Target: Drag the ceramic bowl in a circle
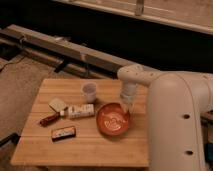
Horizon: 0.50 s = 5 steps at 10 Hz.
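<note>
The ceramic bowl (112, 120), orange-red and glossy, rests on the wooden table (100, 147), right of centre. My gripper (125, 107) comes down from the white arm (175, 115) onto the bowl's far right rim. It is shut there, and the bowl travels with it. The wrist hides the point of contact.
A whitish plastic cup (90, 91) stands just behind and left of the bowl. Further left lie a white packet (58, 104), a white labelled bottle (80, 111), a red-brown stick (49, 119) and a dark bar (63, 133). The arm's bulk covers the table's right edge.
</note>
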Motion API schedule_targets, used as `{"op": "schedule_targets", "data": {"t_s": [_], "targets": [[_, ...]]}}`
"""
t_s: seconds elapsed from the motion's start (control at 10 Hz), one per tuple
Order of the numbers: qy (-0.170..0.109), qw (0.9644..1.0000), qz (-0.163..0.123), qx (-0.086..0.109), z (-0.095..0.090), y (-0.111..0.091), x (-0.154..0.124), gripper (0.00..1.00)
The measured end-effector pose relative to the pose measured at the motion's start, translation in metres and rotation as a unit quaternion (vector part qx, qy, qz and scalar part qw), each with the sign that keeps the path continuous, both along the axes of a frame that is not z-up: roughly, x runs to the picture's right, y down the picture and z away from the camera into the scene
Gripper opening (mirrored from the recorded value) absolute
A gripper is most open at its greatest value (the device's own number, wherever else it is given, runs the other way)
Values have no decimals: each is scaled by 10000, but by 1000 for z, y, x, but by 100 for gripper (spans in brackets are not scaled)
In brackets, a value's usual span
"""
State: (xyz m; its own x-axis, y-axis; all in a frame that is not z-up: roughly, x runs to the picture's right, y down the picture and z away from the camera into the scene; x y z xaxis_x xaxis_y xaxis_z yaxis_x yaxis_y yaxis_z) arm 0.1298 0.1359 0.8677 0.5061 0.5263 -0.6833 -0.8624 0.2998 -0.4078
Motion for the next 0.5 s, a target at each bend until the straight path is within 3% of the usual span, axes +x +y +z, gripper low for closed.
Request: {"op": "schedule_targets", "data": {"t_s": [0.2, 0.5], "targets": [[61, 9999, 117, 58, 12, -10, -4, 0], [510, 9967, 581, 232, 36, -31, -2, 0]]}}
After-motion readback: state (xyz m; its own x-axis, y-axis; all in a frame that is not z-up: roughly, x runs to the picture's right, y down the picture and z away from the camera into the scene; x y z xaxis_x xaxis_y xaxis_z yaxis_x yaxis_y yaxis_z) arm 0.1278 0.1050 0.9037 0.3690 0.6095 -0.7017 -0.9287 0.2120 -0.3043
